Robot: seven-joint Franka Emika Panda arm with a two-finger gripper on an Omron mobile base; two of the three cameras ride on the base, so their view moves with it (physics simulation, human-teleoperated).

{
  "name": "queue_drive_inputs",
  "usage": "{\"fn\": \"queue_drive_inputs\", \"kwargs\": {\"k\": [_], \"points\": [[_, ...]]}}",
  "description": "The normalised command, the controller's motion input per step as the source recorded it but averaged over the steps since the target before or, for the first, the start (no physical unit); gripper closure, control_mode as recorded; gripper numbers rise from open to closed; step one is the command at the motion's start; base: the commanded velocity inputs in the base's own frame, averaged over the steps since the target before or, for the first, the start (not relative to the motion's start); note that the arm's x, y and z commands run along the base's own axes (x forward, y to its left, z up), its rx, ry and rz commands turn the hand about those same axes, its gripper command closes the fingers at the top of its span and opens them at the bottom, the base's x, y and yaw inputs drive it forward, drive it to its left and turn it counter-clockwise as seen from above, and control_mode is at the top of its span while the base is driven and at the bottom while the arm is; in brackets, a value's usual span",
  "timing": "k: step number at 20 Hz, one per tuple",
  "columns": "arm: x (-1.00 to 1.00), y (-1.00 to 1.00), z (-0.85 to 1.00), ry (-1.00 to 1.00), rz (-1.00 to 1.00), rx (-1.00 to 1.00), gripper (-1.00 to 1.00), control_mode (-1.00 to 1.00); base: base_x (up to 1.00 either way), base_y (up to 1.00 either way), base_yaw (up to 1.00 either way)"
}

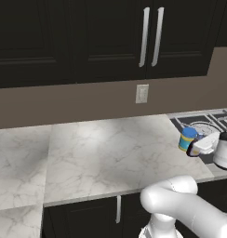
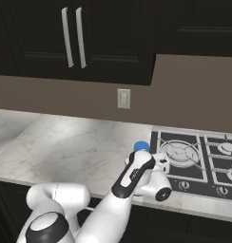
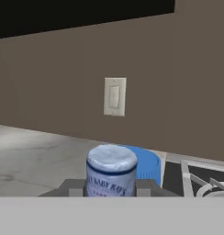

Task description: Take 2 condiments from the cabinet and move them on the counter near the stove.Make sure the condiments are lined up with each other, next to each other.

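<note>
My gripper (image 3: 111,187) is shut on the small bottle (image 3: 111,170), whose pale blue top and label band sit between the grey fingers. In the left base view the gripper (image 1: 196,148) holds this bottle (image 1: 193,150) low over the marbled counter (image 1: 110,148), just in front of the jar. The squat jar (image 1: 187,138) with blue lid stands upright beside the stove (image 1: 204,122). Its blue lid (image 3: 145,163) shows right behind the bottle, and again past my forearm (image 2: 141,145). The black cabinet (image 1: 148,37) above has its doors closed.
A white wall switch plate (image 1: 142,93) sits on the brown backsplash above the counter. The stove's burners and front knobs (image 2: 198,159) lie right of the jar. Open worktop (image 2: 65,147) stretches to the left. A drawer handle (image 1: 118,209) hangs below the counter edge.
</note>
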Motion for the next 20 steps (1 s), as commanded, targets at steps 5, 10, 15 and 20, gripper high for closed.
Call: {"fn": "queue_drive_inputs", "kwargs": {"k": [5, 10, 15, 20], "points": [[0.00, 0.02, -0.13, -0.04, 0.00, 0.00, 1.00, -1.00, 0.00, 0.00, 0.00], [0.01, 0.06, -0.18, 0.00, 0.00, 0.00, 1.00, -1.00, 0.00, 0.00, 0.00], [0.01, 0.07, -0.16, 0.00, 0.00, 0.00, 1.00, -1.00, 0.00, 0.00, 0.00], [0.00, 0.11, -0.22, 0.00, 0.00, 0.00, -1.00, -1.00, 0.00, 0.00, 0.00]]}}
